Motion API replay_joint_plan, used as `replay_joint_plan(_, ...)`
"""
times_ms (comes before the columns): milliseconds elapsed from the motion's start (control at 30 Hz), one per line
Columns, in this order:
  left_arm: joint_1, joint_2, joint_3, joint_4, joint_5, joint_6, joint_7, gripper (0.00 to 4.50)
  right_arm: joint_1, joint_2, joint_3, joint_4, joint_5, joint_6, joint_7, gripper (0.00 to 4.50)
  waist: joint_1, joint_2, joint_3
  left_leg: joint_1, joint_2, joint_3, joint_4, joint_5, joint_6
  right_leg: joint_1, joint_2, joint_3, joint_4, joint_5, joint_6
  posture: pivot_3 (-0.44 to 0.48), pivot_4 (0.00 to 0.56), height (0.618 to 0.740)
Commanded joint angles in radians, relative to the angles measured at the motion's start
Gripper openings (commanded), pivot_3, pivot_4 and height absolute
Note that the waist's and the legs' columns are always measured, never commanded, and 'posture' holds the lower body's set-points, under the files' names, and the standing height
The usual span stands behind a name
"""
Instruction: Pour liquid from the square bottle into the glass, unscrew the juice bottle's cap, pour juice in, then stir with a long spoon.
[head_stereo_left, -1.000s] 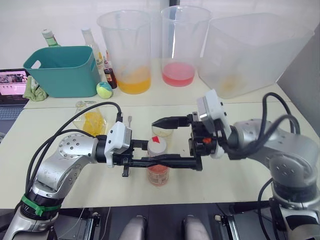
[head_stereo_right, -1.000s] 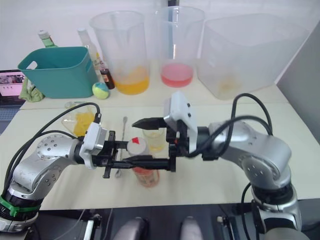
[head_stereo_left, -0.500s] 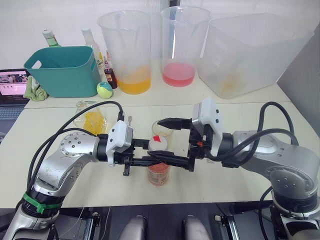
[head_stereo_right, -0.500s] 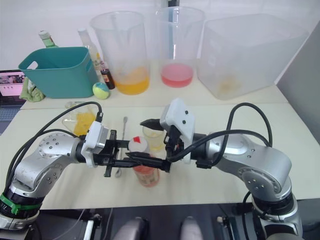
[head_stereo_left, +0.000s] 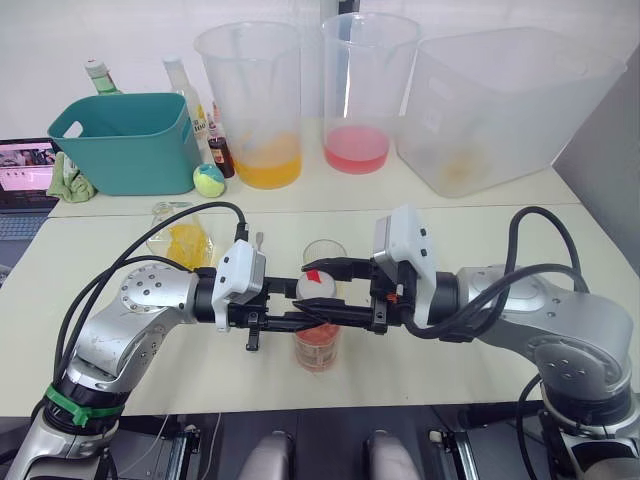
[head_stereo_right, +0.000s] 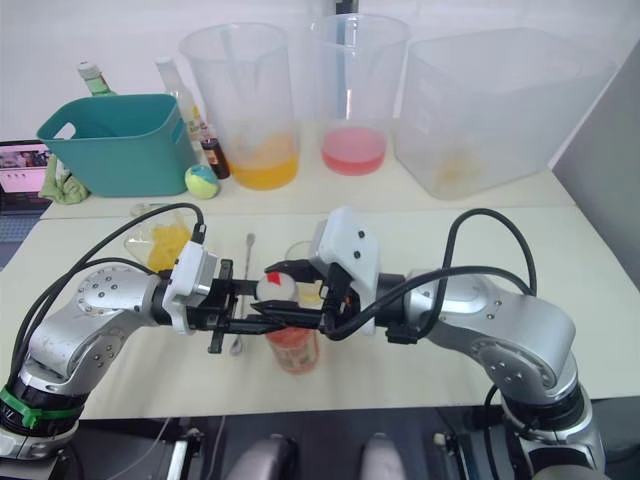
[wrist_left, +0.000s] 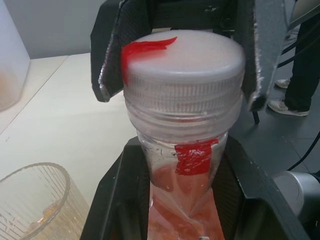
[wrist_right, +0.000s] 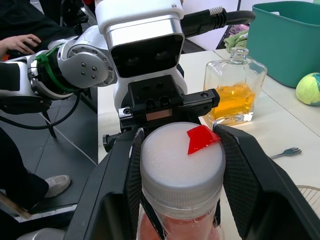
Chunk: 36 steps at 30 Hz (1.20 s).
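The juice bottle (head_stereo_left: 317, 345) stands upright at the table's front middle, pink-red liquid inside. My left gripper (head_stereo_left: 318, 321) is shut on it just below the neck. The juice bottle's cap (wrist_right: 181, 155), white with a red mark, sits on the bottle, and my right gripper (head_stereo_left: 324, 290) is shut on it, one finger on each side. The glass (head_stereo_left: 326, 251) stands just behind the bottle, with a little yellow liquid showing in the left wrist view. The square bottle (head_stereo_left: 183, 240), holding orange liquid, rests to the left. The long spoon (head_stereo_right: 248, 250) lies between the square bottle and the glass, partly hidden by my left gripper.
Two tall clear pitchers (head_stereo_left: 252, 100) (head_stereo_left: 366, 90) and a big clear tub (head_stereo_left: 500, 100) line the back. A teal basket (head_stereo_left: 130, 140), a small ball (head_stereo_left: 208, 180) and several bottles stand back left, beside a laptop (head_stereo_left: 25, 172). A person's hand (wrist_right: 20, 42) shows off the table.
My right gripper has stayed at the bottle top, and its wide-open fingers have closed in on the cap. My left gripper has kept its hold on the bottle.
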Motion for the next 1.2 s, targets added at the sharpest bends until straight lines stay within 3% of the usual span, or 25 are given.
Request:
replay_joint_plan(33, 0.031, 0.019, -0.026, 0.003, 0.030, 0.030, -0.006, 1.24, -0.065, -0.043, 0.035, 0.099, 0.008, -0.083, 0.323, 1.70, 0.000, 0.000, 0.000, 0.001, 0.000, 0.002, 0.000, 0.000, 0.000, 0.001, 0.000, 0.000, -0.001, 0.000, 0.000, 0.000, 0.150, 0.729)
replay_joint_plan(133, 0.044, 0.026, -0.021, -0.006, 0.029, 0.028, -0.008, 1.24, -0.165, -0.063, 0.128, 0.285, -0.063, -0.172, 0.650, 1.70, -0.002, 0.000, 0.000, 0.004, 0.004, 0.008, 0.000, -0.001, 0.002, 0.007, 0.004, 0.000, -0.006, 0.000, 0.000, 0.000, 0.150, 0.729)
replay_joint_plan(333, 0.064, 0.039, -0.006, -0.012, 0.029, 0.023, -0.010, 1.24, -0.428, 0.032, 0.356, 0.620, -0.229, -0.357, 1.041, 1.70, -0.014, 0.000, 0.000, 0.007, 0.007, 0.011, -0.001, -0.002, 0.003, 0.007, 0.005, 0.000, -0.006, 0.000, 0.000, 0.000, 0.150, 0.729)
replay_joint_plan(500, 0.070, 0.046, 0.002, -0.018, 0.032, 0.021, -0.014, 1.24, -0.539, 0.036, 0.510, 0.764, -0.246, -0.508, 1.063, 1.70, -0.014, 0.000, 0.000, 0.007, 0.008, 0.009, -0.001, -0.003, 0.001, 0.007, 0.005, -0.001, -0.006, 0.000, -0.001, 0.000, 0.150, 0.729)
replay_joint_plan(667, 0.074, 0.050, 0.012, -0.022, 0.033, 0.017, -0.017, 1.24, -0.560, 0.018, 0.484, 0.770, -0.209, -0.511, 1.063, 1.70, -0.017, 0.000, 0.000, 0.007, 0.008, 0.004, -0.001, -0.004, 0.000, 0.005, 0.005, 0.000, -0.005, 0.000, -0.001, 0.000, 0.150, 0.729)
replay_joint_plan(700, 0.073, 0.049, 0.012, -0.021, 0.033, 0.016, -0.017, 1.24, -0.551, 0.012, 0.451, 0.756, -0.207, -0.489, 1.063, 2.20, -0.017, 0.000, 0.000, 0.007, 0.008, 0.004, -0.001, -0.004, 0.000, 0.005, 0.005, 0.000, -0.005, 0.000, -0.001, 0.000, 0.150, 0.729)
replay_joint_plan(733, 0.073, 0.049, 0.011, -0.023, 0.033, 0.016, -0.018, 1.24, -0.540, 0.008, 0.411, 0.739, -0.207, -0.469, 1.062, 2.77, -0.017, 0.000, 0.000, 0.007, 0.008, 0.004, -0.001, -0.004, 0.000, 0.004, 0.005, 0.000, -0.004, 0.001, -0.001, 0.000, 0.150, 0.729)
replay_joint_plan(900, 0.073, 0.046, 0.009, -0.026, 0.031, 0.014, -0.022, 1.24, -0.455, -0.039, 0.183, 0.596, -0.098, -0.323, 0.901, 4.31, -0.012, 0.000, 0.000, 0.006, 0.008, 0.004, -0.001, -0.004, -0.001, 0.004, 0.005, 0.000, -0.005, 0.001, -0.002, 0.000, 0.150, 0.729)
replay_joint_plan(967, 0.077, 0.047, 0.010, -0.031, 0.030, 0.014, -0.020, 1.24, -0.408, -0.051, 0.120, 0.526, -0.081, -0.280, 0.827, 4.44, -0.008, 0.000, 0.000, 0.006, 0.008, 0.004, -0.001, -0.004, -0.001, 0.004, 0.005, 0.000, -0.005, 0.001, -0.002, 0.000, 0.150, 0.729)
replay_joint_plan(1067, 0.078, 0.045, 0.010, -0.034, 0.030, 0.012, -0.021, 1.24, -0.263, -0.053, 0.019, 0.331, -0.040, -0.189, 0.572, 4.44, -0.007, 0.000, 0.000, 0.007, 0.009, 0.004, -0.002, -0.005, -0.001, 0.004, 0.005, 0.000, -0.004, 0.001, -0.002, 0.000, 0.150, 0.729)
replay_joint_plan(1200, 0.076, 0.044, 0.010, -0.035, 0.027, 0.013, -0.023, 1.24, -0.118, -0.016, -0.014, 0.136, -0.007, -0.104, 0.315, 4.44, -0.006, 0.000, 0.000, 0.006, 0.009, 0.007, -0.002, -0.004, -0.001, 0.002, 0.005, 0.003, -0.004, 0.001, -0.002, 0.000, 0.150, 0.729)
